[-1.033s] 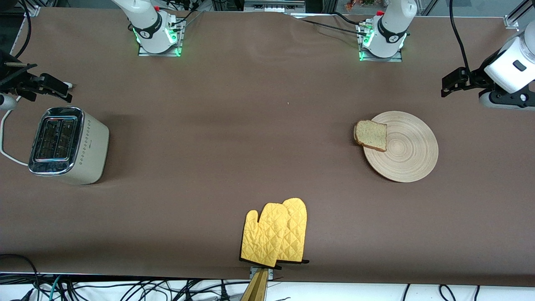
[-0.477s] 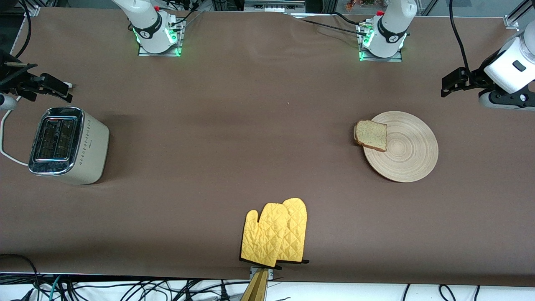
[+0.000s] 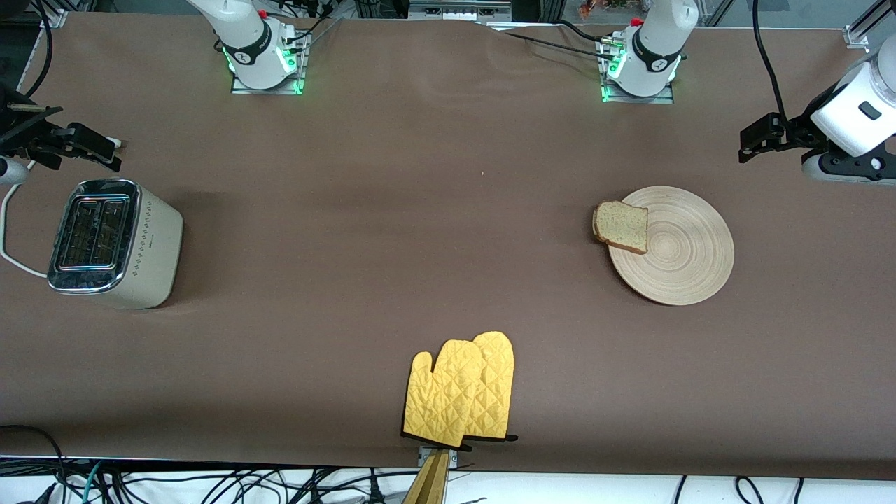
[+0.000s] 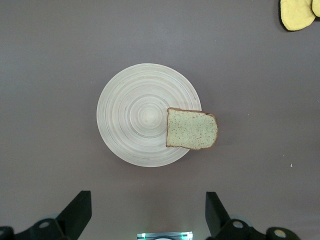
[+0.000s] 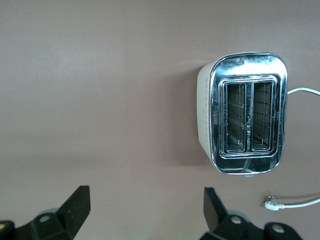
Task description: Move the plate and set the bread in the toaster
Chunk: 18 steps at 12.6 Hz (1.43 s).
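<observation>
Brown cloth covers the table [image 3: 420,210]. At the right arm's end stands the toaster [image 3: 115,241], slots up and empty, ready to take a slice. Toward the left arm's end lies the plate [image 3: 682,255]; the bread [image 3: 621,226] rests on its rim, overhanging on the side facing the toaster, which likely leaves an edge to grip. Two yellow oven mitts [image 3: 462,390] lie nearest the front camera. The left gripper [image 4: 145,212] hangs above the plate, jaws spread wide, empty. The right gripper [image 5: 145,212] hangs above the toaster, likewise spread and empty.
</observation>
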### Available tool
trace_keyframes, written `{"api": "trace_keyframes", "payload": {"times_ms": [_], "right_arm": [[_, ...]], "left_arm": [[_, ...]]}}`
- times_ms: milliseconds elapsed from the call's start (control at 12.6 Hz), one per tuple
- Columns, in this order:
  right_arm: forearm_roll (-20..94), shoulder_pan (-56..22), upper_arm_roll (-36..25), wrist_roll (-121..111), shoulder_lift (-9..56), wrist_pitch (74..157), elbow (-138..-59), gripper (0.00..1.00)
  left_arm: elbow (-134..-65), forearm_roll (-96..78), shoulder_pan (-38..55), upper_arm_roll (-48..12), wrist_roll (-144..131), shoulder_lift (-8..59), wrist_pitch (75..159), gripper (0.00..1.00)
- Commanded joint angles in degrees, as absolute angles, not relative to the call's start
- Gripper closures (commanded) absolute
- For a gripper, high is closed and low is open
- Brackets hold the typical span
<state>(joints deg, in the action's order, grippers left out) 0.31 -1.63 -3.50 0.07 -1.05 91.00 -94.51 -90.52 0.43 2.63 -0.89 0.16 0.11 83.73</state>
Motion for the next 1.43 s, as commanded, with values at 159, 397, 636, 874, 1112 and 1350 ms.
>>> {"api": "trace_keyframes", "payload": {"times_ms": [159, 397, 636, 874, 1112, 1350], "right_arm": [[1.0, -1.7, -3.4, 0.5, -1.3, 90.7, -94.3, 0.0], [1.2, -1.7, -3.4, 0.5, -1.3, 90.7, -94.3, 0.0], [1.2, -1.7, -3.4, 0.6, -1.3, 90.8, -94.3, 0.0], [1.2, -1.7, -3.4, 0.4, -1.3, 90.8, -94.3, 0.0], [1.2, -1.7, -3.4, 0.4, -1.3, 90.8, -94.3, 0.0], [1.1, -1.7, -3.4, 0.3, -1.2, 90.9, -94.3, 0.0]], "left_arm": [[-91.5, 0.0, 2.2, -0.9, -0.4, -0.5, 84.4, 0.0], [-91.5, 0.0, 2.2, -0.9, -0.4, -0.4, 84.4, 0.0], [-90.4, -0.9, -1.2, -0.7, 1.2, 3.4, 84.5, 0.0], [-89.2, -3.6, -6.2, -0.2, 4.6, 9.2, 84.7, 0.0], [-84.4, -6.1, -12.3, -0.3, 12.7, 17.2, 84.7, 0.0], [-83.4, -8.9, -17.0, -0.4, 17.1, 23.2, 86.0, 0.0]]}}
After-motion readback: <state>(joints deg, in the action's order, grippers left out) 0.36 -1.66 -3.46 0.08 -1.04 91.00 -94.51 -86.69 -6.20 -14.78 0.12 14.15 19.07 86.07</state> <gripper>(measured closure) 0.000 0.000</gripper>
